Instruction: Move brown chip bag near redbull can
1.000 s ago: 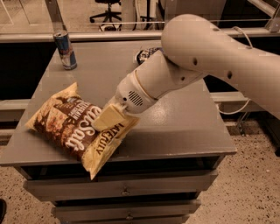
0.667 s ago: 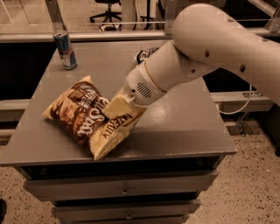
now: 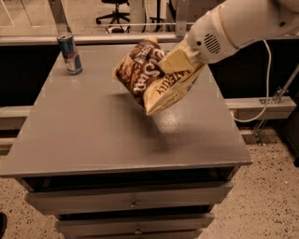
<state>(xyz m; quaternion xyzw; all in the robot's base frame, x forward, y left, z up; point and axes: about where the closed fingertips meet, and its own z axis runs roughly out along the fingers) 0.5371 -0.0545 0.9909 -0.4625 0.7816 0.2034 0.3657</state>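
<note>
The brown chip bag (image 3: 147, 74), brown centre with white lettering and yellow edges, hangs tilted in the air above the middle of the grey table (image 3: 93, 135). My gripper (image 3: 176, 61) is shut on the bag's upper right edge, with the white arm reaching in from the upper right. The redbull can (image 3: 70, 53), slim, blue and silver, stands upright at the table's back left corner, well to the left of the bag.
The table is a grey cabinet with drawers (image 3: 131, 200) below its front edge. A metal rail (image 3: 117, 37) runs behind the table. A white cable (image 3: 267, 84) hangs at the right. An office chair (image 3: 117, 9) stands far behind.
The bag lay on the table's front left with my gripper on it; it has been lifted off the surface and carried up and toward the back right.
</note>
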